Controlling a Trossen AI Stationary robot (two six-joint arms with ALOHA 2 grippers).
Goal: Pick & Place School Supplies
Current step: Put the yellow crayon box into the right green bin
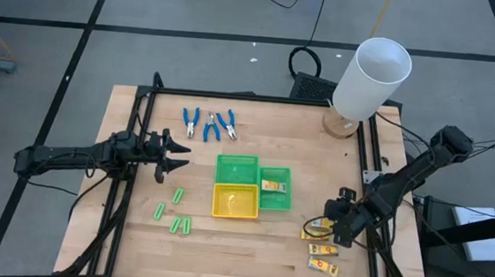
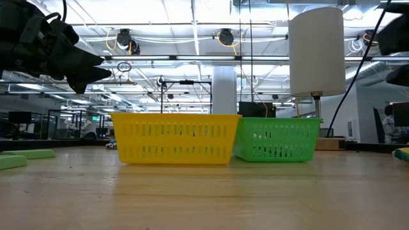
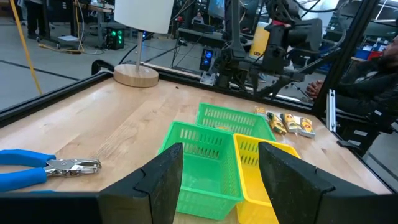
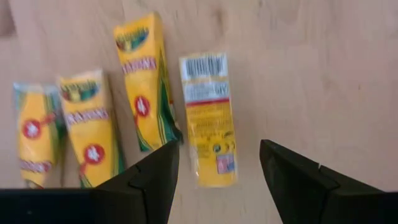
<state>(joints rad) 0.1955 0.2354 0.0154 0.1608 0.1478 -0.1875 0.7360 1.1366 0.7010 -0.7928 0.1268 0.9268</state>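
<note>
done so far: one small yellow-orange crayon packet [image 1: 271, 186] lies inside the green rectangular plastic basket nearest the right arm [image 1: 274, 200]; judging by that, sorting has only begun.
other baskets: the second green plastic basket [image 1: 236, 169] and the yellow plastic basket [image 1: 235, 200] look bare inside from above, though the mesh hides little detail.
left to do, packets: four yellow-orange crayon packets [image 4: 208, 118] lie on the bare wooden table [image 1: 291, 257] near its right front corner, well apart from the baskets.
left to do, sticks: four short light-green sticks [image 1: 175, 215] are scattered on the wood just left of the yellow basket.
left to do, pliers: three small blue-handled plier-like tools [image 1: 210, 123] lie side by side behind the baskets.
right gripper [image 1: 344, 222]: jaws spread wide with nothing between them, poised over the packet group; in the wrist view the packet showing its barcode side sits right between the two fingers, the other three just beside it.
judgement: this barcode-side packet looks like the next pick; a straight descent should straddle it.
left gripper [image 1: 173, 155]: parted and empty, hanging above the table left of the baskets, with the sticks below and slightly nearer the front.
</note>
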